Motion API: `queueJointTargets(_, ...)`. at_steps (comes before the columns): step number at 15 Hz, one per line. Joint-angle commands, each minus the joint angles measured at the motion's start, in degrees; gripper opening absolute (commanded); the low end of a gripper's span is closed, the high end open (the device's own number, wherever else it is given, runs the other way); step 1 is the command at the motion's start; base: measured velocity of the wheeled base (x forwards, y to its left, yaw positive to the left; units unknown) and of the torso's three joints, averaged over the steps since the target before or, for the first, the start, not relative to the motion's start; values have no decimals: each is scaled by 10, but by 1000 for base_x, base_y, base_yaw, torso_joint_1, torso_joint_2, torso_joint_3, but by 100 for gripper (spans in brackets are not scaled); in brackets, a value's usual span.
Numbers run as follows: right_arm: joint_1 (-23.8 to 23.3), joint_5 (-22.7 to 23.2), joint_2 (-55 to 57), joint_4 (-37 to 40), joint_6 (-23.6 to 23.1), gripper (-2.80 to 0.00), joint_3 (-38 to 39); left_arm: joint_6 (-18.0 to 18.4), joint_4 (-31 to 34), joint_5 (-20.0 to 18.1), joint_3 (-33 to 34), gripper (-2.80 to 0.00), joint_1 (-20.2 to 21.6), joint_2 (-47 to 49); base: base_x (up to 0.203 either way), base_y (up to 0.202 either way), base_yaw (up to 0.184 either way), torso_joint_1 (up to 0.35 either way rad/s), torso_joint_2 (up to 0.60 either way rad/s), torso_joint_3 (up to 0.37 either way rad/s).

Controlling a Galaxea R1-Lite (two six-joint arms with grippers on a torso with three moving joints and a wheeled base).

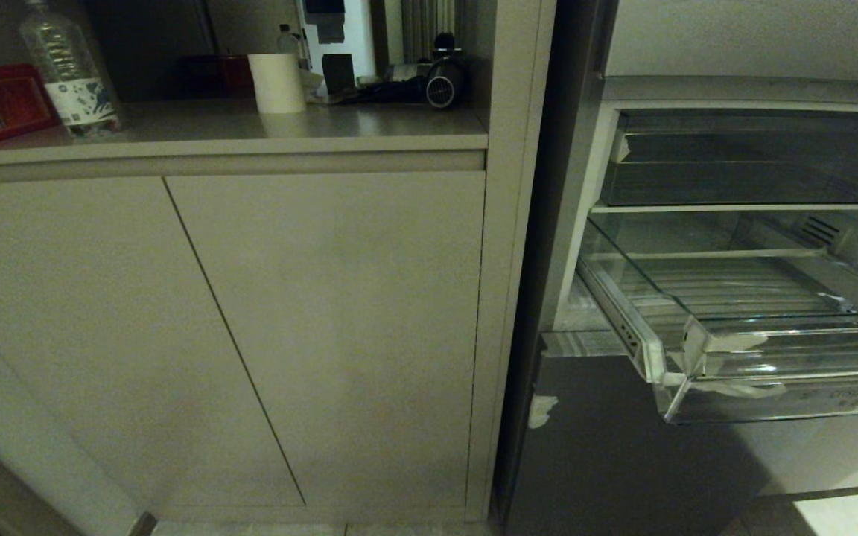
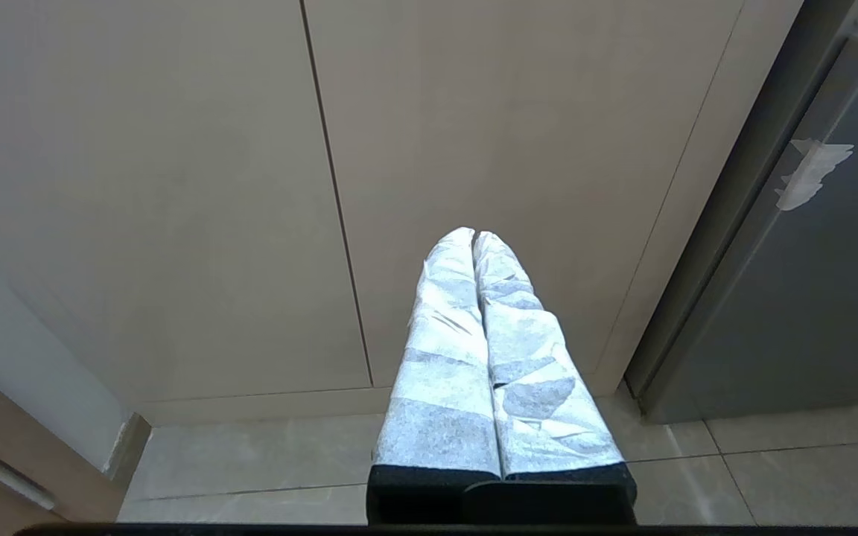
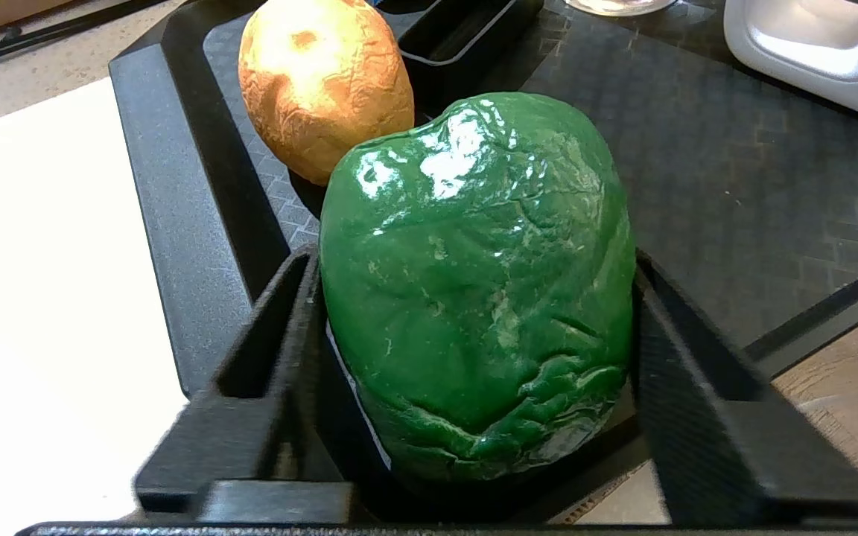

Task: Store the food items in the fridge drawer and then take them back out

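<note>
Fridge drawer (image 1: 771, 357) pulled out right of cabinet doors (image 1: 250, 335), bottle (image 1: 68, 71) at countertop's left end, pepper (image 3: 474, 283) before potato (image 3: 325, 82) on tray (image 3: 176, 208)

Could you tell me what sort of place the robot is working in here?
Most likely a home or office kitchen. An open fridge has its clear fridge drawer pulled out, beside beige cabinets under a counter holding a water bottle. The right gripper is around a green pepper.

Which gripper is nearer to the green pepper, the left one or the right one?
Right. The right gripper has its fingers on either side of the green pepper. The left gripper hangs shut before the cabinet doors, with no pepper in its view.
</note>
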Motion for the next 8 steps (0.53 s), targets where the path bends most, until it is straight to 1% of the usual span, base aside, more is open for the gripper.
queueJointTargets(1, 0, 2, 2, -3, 1, -280, 0, 0, 0, 0, 0, -280, 0, 0, 0, 0, 0, 0, 0, 0)
queueJointTargets(4, -1, 2, -8, -1, 2, -280, 0, 0, 0, 0, 0, -280, 0, 0, 0, 0, 0, 0, 0, 0)
queueJointTargets(6, -2, 3, -42, 1, 7, -280, 4, 0, 0, 0, 0, -280, 0, 0, 0, 0, 0, 0, 0, 0)
queueJointTargets(8, -8, 9, -94, 5, 19, -280, 28, 0, 0, 0, 0, -280, 0, 0, 0, 0, 0, 0, 0, 0)
